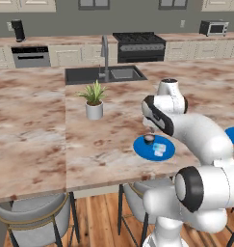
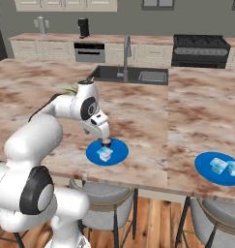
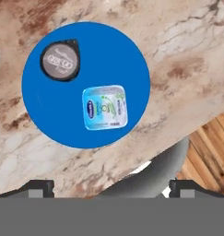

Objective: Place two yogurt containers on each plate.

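Hand view looks down past the wide-open, empty claw (image 3: 111, 186) at the near plate (image 3: 85, 85) by the counter's (image 3: 187, 50) front edge, carrying one yogurt container (image 3: 104, 107) and a dark round-lidded cup (image 3: 60, 60), perhaps another yogurt. Right base view adds a second plate (image 2: 218, 169) holding two containers (image 2: 224, 166), bare counter between.

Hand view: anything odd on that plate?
Yes. The near plate holds one yogurt container plus a dark round-lidded cup that doesn't match it. The far plate has two pale matching containers. Nothing spilled or tipped.
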You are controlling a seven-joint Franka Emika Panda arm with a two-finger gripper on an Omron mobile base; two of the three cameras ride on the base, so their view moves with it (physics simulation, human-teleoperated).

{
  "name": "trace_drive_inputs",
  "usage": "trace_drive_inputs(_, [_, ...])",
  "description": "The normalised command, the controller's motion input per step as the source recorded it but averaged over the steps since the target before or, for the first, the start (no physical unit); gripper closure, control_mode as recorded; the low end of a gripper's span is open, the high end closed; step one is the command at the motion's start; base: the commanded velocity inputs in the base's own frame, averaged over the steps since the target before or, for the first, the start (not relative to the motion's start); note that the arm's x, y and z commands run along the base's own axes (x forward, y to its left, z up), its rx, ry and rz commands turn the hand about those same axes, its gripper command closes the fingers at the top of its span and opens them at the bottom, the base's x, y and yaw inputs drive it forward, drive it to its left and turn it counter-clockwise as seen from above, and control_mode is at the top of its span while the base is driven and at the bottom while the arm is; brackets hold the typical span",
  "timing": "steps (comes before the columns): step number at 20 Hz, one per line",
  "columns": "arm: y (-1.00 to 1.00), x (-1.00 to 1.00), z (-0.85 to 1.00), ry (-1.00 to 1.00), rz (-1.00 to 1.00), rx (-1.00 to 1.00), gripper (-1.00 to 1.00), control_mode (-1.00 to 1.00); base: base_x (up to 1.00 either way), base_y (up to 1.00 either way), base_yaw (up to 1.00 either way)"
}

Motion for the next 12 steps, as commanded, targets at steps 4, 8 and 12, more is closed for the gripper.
trace_drive_inputs(4, [0.24, -0.46, 0.23, -0.02, 0.00, -0.04, -1.00, -1.00, 0.00, 0.00, 0.00])
trace_drive_inputs(8, [0.06, -0.59, 0.18, -0.22, 0.00, 0.00, -1.00, -1.00, 0.00, 0.00, 0.00])
trace_drive_inputs(12, [0.06, -0.52, 0.26, -0.18, 0.00, 0.00, -1.00, -1.00, 0.00, 0.00, 0.00])
